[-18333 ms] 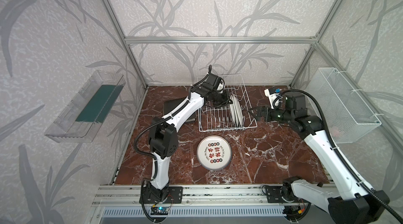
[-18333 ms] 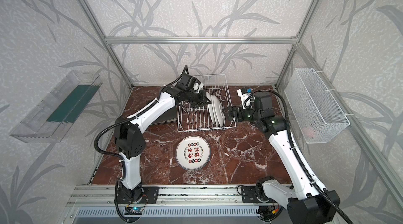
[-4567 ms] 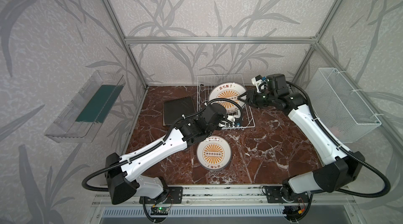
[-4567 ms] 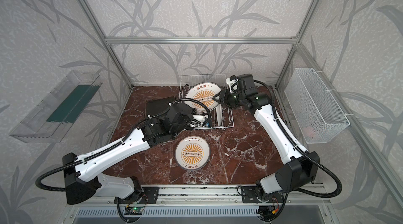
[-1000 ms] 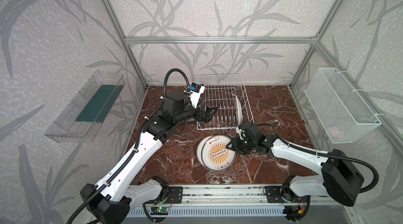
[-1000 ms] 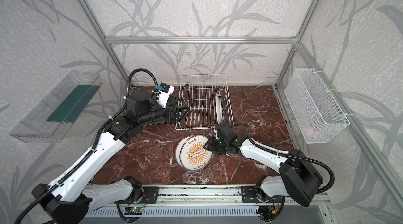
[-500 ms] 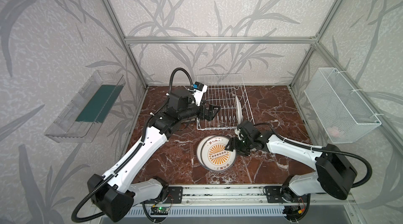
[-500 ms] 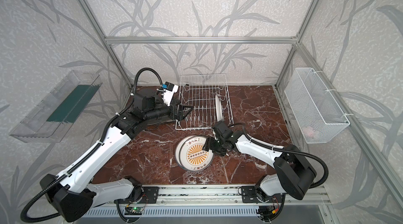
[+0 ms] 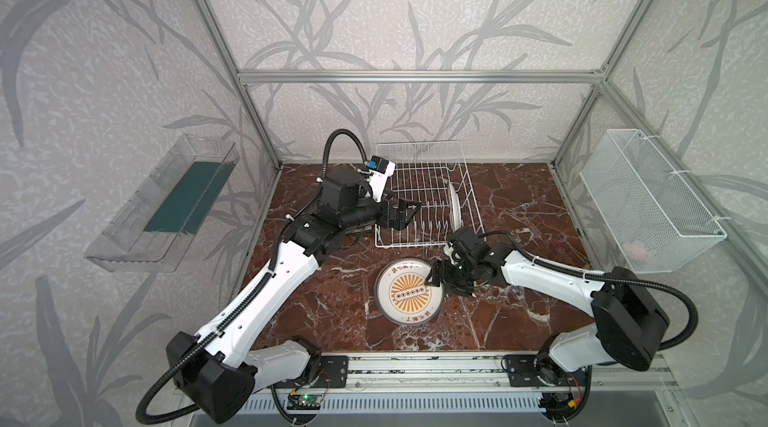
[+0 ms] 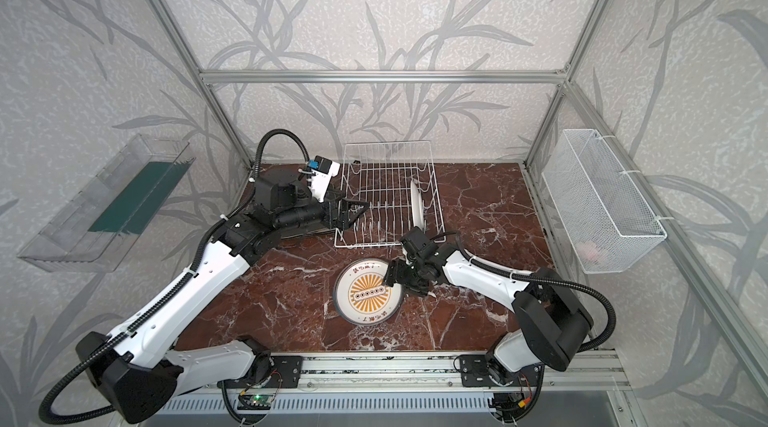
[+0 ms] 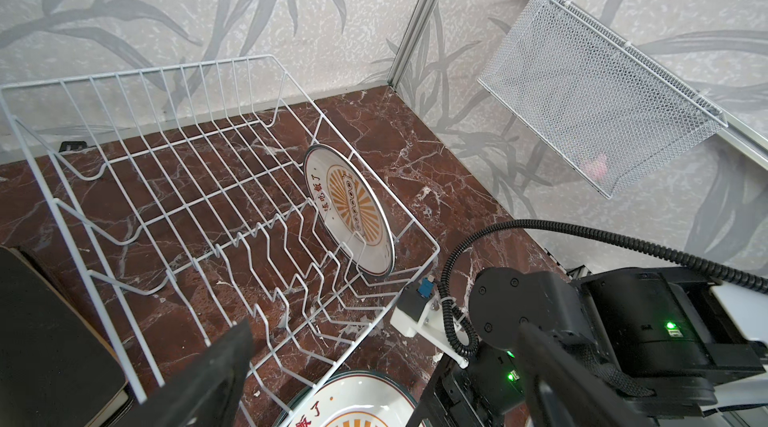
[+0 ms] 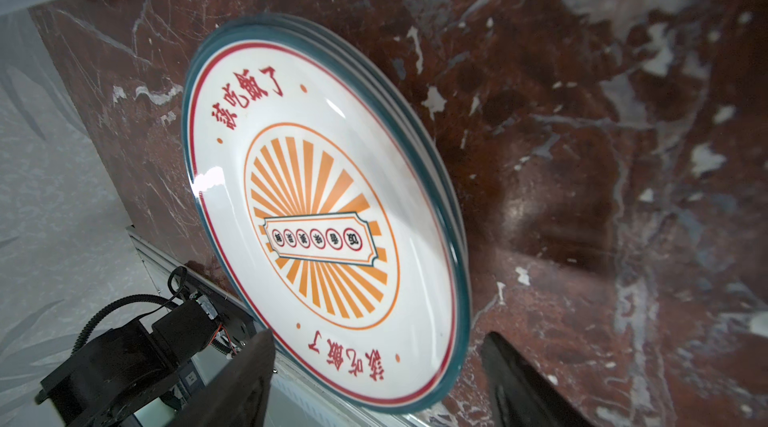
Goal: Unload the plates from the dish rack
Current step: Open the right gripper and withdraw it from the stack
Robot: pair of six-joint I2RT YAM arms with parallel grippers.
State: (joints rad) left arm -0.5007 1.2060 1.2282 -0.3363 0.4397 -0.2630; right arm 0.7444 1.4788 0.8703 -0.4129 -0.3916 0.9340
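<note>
The task is judged to be nearly finished. Only one round plate (image 9: 455,207) is left in the dish rack (image 9: 415,244). It stands upright between the tines at the end farthest from the left claw (image 9: 399,215), and near the right claw (image 9: 442,281), off to one side of it. In the left wrist view every other slot of the rack is seen to be bare.

A stack of round plates (image 9: 409,294) lies flat on the table (image 9: 519,204) directly ahead of the right claw. That claw's jaws are held well apart with the stack's near rim between them, and nothing is gripped.

The left claw is spread to its widest and is empty. It is poised at the rack's near end, with its fingers pointed along the rack toward the remaining plate.

A dark pile (image 11: 50,342), taken to be the square black plates, lies on the table outside the rack, beside the left claw and under its arm. Most of it is covered, so the number cannot be told.

What is left, by this reading, is for the last plate to be lifted clear of the tines and laid on the stack.
</note>
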